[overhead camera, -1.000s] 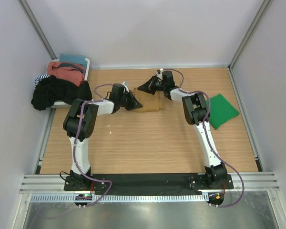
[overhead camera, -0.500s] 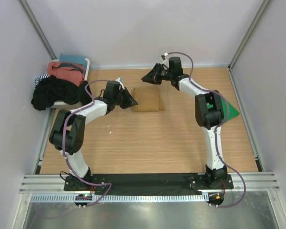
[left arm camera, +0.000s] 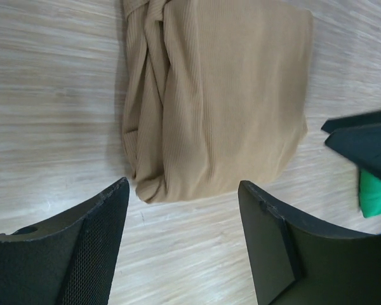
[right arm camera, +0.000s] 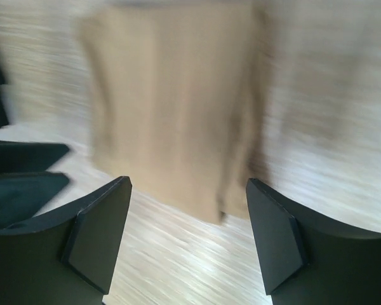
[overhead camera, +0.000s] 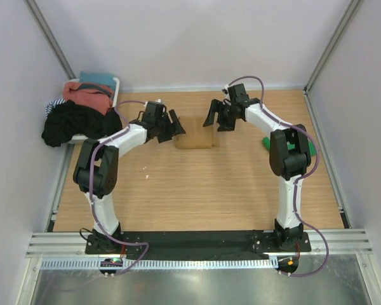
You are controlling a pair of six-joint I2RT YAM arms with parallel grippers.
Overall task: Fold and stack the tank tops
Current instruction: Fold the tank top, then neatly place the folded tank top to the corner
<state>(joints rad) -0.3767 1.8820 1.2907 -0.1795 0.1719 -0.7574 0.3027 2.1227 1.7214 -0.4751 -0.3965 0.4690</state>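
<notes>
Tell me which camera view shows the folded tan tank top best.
The left wrist view. The tan tank top takes up much of the frame in sharp focus, with its folds and ribbed weave clear. The right wrist view also shows it close, but smeared by motion blur. The top external view shows its whole outline, only small.

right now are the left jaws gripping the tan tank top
No, the left jaws stand wide open and the folded tan tank top lies flat beyond them.

— Far left corner?
— Holds a white bin (overhead camera: 117, 89), heaped: black garment (overhead camera: 73, 124) spilling over the near edge, coral garment (overhead camera: 86, 95) above, teal garment (overhead camera: 96, 78) at the back, striped cloth (overhead camera: 51, 107) poking out left.
— Elsewhere on the wooden table (overhead camera: 197, 190)?
— A small white speck (overhead camera: 146, 176), lying toward the left side.
</notes>
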